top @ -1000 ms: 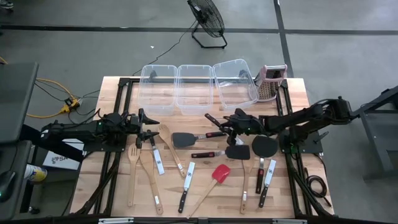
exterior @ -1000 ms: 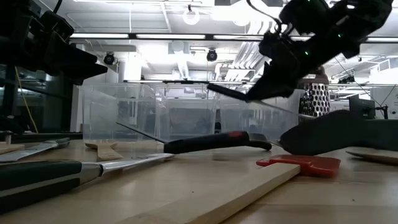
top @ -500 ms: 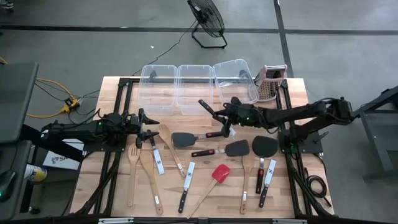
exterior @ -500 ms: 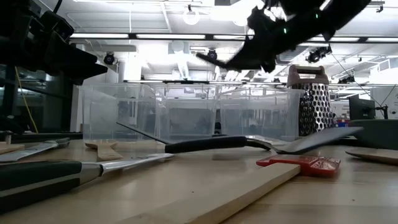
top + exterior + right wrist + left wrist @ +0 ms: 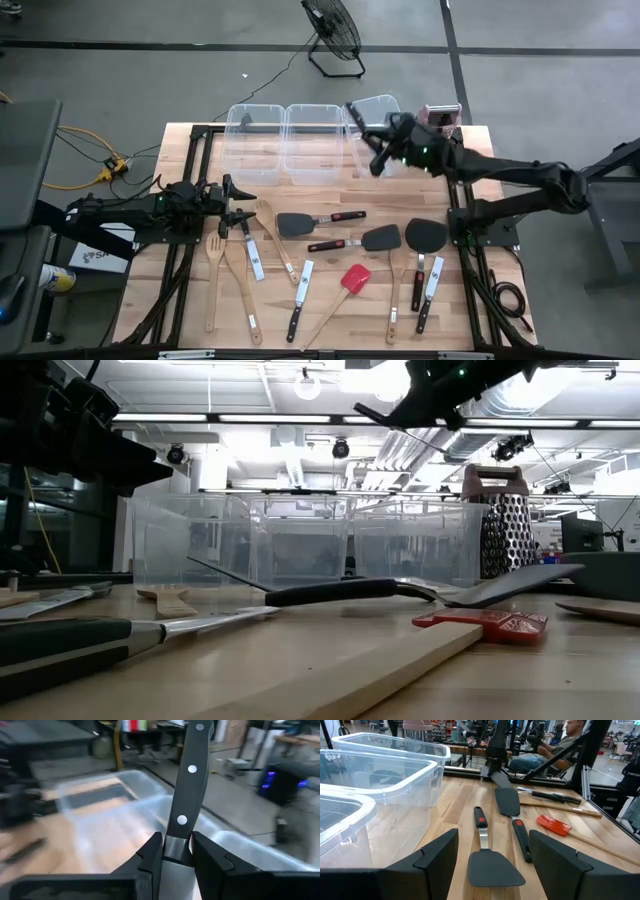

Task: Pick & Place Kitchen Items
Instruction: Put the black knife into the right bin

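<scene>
A pale wooden table (image 5: 470, 150) is carrying three clear bins, and the rightmost bin (image 5: 385, 120) is the landmark here. Nearest the camera, well before that bin, a red-headed spatula (image 5: 352, 279) is lying among knives and black turners. Far left of the bin, the left gripper (image 5: 240, 205) is waiting low with its fingers spread. Above the bin, the right gripper (image 5: 378, 160) is pinching a black-handled knife (image 5: 187, 785).

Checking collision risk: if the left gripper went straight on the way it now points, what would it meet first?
Probably the right arm's stand, across the table straight beyond the open left gripper; depth is uncertain.
</scene>
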You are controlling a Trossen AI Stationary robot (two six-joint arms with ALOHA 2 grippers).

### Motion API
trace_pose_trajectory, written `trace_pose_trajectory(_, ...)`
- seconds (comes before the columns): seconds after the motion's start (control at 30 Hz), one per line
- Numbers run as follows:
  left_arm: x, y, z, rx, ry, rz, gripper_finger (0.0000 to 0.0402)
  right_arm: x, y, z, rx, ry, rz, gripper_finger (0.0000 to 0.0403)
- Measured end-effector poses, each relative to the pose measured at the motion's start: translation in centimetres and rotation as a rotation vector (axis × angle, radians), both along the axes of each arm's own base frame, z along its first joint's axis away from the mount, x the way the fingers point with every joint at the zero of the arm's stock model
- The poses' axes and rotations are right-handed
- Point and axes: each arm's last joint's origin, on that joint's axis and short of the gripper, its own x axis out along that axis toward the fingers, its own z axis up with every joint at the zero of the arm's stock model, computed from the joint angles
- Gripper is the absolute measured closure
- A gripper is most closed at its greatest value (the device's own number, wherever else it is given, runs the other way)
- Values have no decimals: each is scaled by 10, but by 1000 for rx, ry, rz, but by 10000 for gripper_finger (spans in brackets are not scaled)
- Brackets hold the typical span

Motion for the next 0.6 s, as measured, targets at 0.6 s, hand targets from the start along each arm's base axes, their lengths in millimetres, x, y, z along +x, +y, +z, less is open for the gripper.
trace_pose_trajectory(0.6, 0, 0, 0, 0, 0, 0, 162, 1, -88, -64, 13, 378, -197, 325)
